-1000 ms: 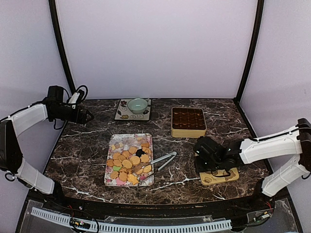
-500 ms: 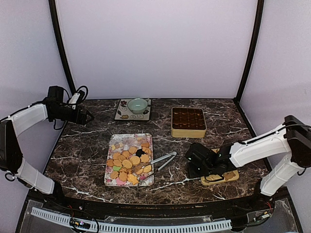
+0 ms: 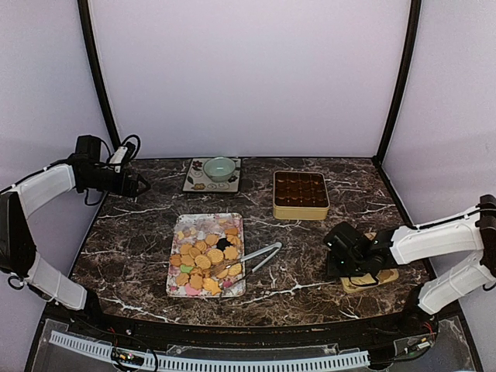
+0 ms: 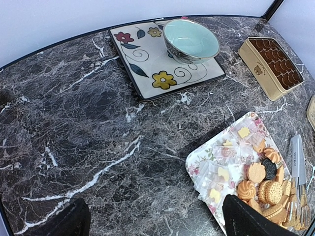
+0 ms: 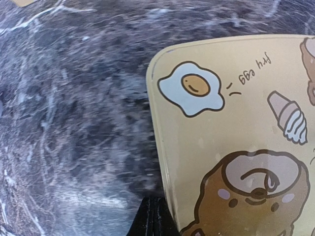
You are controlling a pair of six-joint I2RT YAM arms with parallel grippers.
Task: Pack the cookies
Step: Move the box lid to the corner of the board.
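Top external view: cookies [image 3: 205, 257] were heaped on floral tray [image 3: 194, 219], mid-table, its long axis near-to-far. They lay left of right gripper [image 3: 339, 260], jaws not discernible, at yellow lid [image 3: 373, 280]. Left gripper [image 3: 142, 186], fingers spread, hung far-left; tongs [image 3: 260, 257] rested on tray's right edge.

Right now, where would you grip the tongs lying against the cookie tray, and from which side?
Probably across the tongs near their joined end, which lies on the table right of the tray, coming straight down: they lie flat, tips among the cookies.
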